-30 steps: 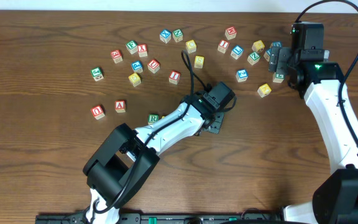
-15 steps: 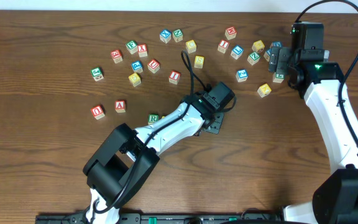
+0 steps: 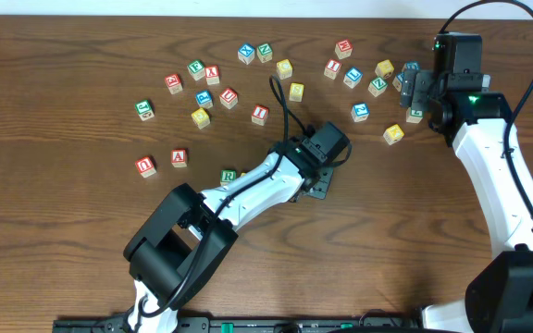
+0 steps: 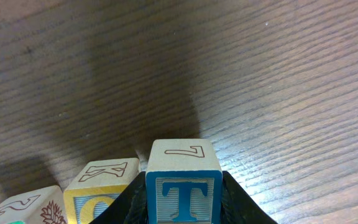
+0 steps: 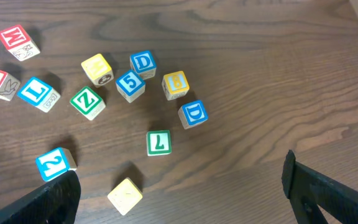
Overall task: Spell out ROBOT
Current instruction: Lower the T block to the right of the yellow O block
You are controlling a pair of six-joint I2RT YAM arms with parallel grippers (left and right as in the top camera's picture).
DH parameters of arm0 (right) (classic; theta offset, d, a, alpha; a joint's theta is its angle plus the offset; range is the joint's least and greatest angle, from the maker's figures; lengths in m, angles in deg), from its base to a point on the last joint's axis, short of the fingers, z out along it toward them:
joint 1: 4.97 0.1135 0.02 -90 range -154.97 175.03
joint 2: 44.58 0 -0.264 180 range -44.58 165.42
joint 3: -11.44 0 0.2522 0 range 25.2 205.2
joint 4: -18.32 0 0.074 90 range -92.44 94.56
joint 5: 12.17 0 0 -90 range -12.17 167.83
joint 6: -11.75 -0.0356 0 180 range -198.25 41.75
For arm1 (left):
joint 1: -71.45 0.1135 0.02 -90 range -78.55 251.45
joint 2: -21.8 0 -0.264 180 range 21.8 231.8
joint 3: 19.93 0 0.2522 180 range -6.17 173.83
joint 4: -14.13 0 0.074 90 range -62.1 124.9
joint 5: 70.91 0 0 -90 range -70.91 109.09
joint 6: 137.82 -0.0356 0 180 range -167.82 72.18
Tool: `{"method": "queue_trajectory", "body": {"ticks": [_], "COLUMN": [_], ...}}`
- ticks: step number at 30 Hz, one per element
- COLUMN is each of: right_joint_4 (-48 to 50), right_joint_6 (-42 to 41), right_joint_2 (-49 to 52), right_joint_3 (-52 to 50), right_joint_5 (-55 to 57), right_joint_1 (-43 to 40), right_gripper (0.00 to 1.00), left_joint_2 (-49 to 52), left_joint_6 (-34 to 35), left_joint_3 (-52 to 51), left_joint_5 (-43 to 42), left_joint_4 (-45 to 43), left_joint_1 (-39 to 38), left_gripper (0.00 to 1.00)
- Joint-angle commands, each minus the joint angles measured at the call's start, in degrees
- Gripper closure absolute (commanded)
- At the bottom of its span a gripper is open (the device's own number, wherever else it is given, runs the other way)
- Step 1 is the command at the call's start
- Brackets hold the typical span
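- Left gripper [image 4: 184, 204] — its two dark fingers are clamped on the T cube [image 4: 183, 167], a wooden block with a blue T facing the wrist camera and an outlined 7 on its top.
- Just beside the T cube, toward the left of that picture, stands the yellow-faced cube [image 4: 101, 193], with an outlined K on its top. A thin gap shows between the two top edges.
- Further left, a third cube [image 4: 27, 208] is cut off by the picture's edge, and its letter cannot be read.
- From overhead, the left arm lies diagonally across the middle of the brown wooden table [image 3: 63, 231] and hides this row. The green R cube [image 3: 229, 175] peeks out beside the arm.
- Right gripper [image 5: 182, 186] — fingers spread wide and holding nothing, it hangs above loose letter cubes [image 5: 158, 142] near the table's far right.
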Motion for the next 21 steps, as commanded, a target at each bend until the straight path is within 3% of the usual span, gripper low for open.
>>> {"method": "queue_trajectory", "body": {"ticks": [1,9,14,17,21], "right_joint_4": [0.11,0.11,0.11,0.11,0.11], "right_joint_6": [0.52,0.52,0.52,0.52,0.52], "right_joint_2": [-0.07,-0.07,-0.07,-0.07,-0.07], "right_joint_3": [0.46,0.46,0.46,0.46,0.46], "right_joint_5": [0.85,0.85,0.85,0.85,0.83], "right_joint_1": [-0.55,-0.55,-0.55,-0.55,-0.55], "right_gripper": [0.01,0.01,0.01,0.01,0.01], "left_joint_2": [0.13,0.13,0.13,0.13,0.13], "left_joint_6": [0.15,0.13,0.13,0.13,0.13], "left_joint_3": [-1.77,-1.86,-1.86,-1.86,-1.86], "left_joint_5": [0.96,0.94,0.96,0.94,0.92], "left_joint_4": [-0.66,-1.31,-1.66,-1.70,-1.68], "left_joint_1": [0.17,0.17,0.17,0.17,0.17], "left_gripper": [0.92,0.92,0.67,0.64,0.45]}}
